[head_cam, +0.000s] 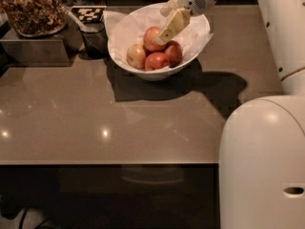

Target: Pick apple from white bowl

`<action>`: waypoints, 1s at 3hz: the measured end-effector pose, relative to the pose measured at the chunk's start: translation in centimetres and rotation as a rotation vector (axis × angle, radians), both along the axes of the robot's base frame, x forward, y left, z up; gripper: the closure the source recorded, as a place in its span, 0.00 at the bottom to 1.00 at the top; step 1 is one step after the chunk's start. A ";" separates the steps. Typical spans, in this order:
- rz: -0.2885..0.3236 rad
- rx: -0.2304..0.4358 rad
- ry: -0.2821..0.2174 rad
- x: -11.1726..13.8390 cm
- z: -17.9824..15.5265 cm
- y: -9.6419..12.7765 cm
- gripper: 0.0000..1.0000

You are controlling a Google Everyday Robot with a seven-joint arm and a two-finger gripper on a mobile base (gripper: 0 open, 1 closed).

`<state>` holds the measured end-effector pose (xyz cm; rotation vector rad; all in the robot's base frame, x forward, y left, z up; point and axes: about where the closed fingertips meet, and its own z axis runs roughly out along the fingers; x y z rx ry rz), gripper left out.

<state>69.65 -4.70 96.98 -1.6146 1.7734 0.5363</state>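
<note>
The white bowl (157, 74) stands far back on the counter (95, 113). Inside the bowl, toward its rear, the apple (149, 38) rests among three smaller apples (157, 61). The gripper (167, 28) hangs over the bowl, against the apple's right edge; it is open and clasps nothing.

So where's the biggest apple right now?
In the camera view the biggest apple sits at the back of the white bowl, on the far middle of the counter, behind three smaller apples. The end effector is over its picture-right edge.
</note>
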 end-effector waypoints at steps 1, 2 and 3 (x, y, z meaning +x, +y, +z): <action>-0.007 -0.009 0.050 0.4 -2.1 0.4 0.24; -0.030 -0.026 0.084 0.7 -3.8 0.2 0.23; -0.035 -0.045 0.082 1.4 -4.2 0.8 0.23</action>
